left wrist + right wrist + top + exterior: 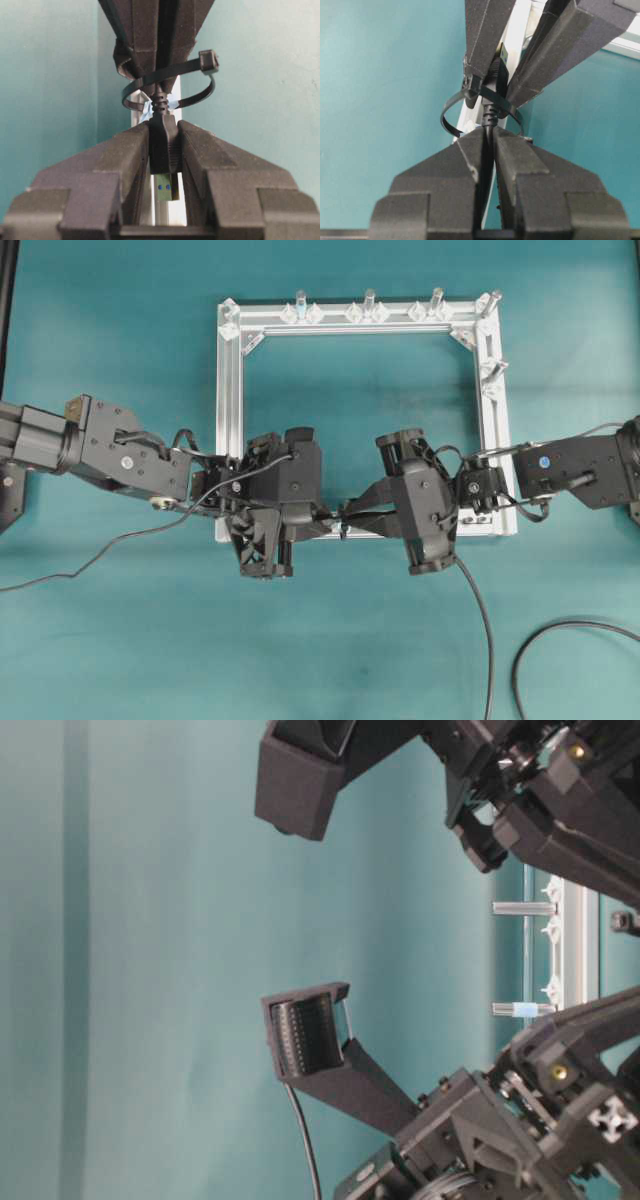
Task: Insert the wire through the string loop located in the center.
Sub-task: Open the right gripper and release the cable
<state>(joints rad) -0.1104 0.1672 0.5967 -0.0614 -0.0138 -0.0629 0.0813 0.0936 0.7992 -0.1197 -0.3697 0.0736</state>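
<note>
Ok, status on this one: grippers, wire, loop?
Left gripper shut on wire plug. Right gripper shut on its cable. Plug through string loop. Nothing in the way.

Teal cloth tabletop (120,330), even light

Both arms reach inward, level and low, wrists nearly meeting at the middle — the left claw (164,150) is clamped on the wire's plug, the right claw (489,150) pinched on its cord, tips facing.
</note>
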